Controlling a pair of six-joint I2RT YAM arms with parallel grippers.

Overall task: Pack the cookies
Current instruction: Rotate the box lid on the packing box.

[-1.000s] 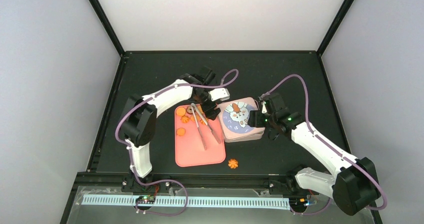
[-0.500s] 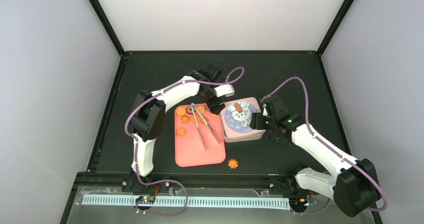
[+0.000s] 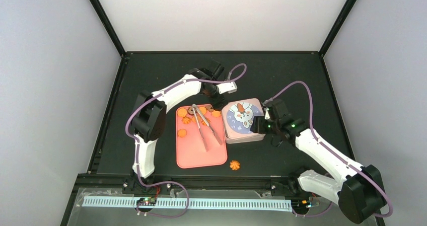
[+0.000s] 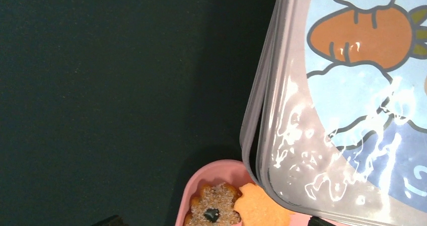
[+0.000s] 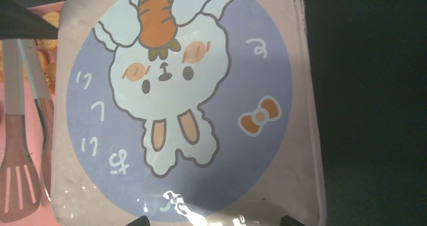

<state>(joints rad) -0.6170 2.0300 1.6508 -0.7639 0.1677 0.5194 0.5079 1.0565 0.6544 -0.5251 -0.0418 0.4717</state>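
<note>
Left claw [image 3: 217, 102] hung over the gap between the far right corner of the pink tray [image 3: 199, 154] and the far left corner of the tin [image 3: 243, 120]. Its jaws were spread wide with nothing in them. The left wrist camera caught only the very tips at the bottom edge.

Right claw [image 3: 257, 125] sat at the tin's right side, pointing across the lid. Fingers stood well apart and were not clamped on anything, since the tin was wider than the gap between them. Couldn't tell whether the tips touched the lid.

The tin was closed, lid on, with a rabbit-and-carrot print facing up. It sat just right of the tray. From the left wrist camera its corner overlapped the tray's corner.

Cookies [image 3: 182, 113]: a handful of orange ones clustered at the far end of the tray, around the hinge end of the tongs [image 3: 204, 129]. One more sat alone further down the tray's left side. At the tray's far right corner there was a flower-shaped one with a dark centre [image 4: 211, 212], with a plain orange one touching it, right against the tin's corner.

One stray flower cookie [image 3: 234, 164] lay on the desk [image 3: 282, 77], off the tray's near right corner.

The tongs lay lengthwise on the tray, with the tips toward the arms' bases.
</note>
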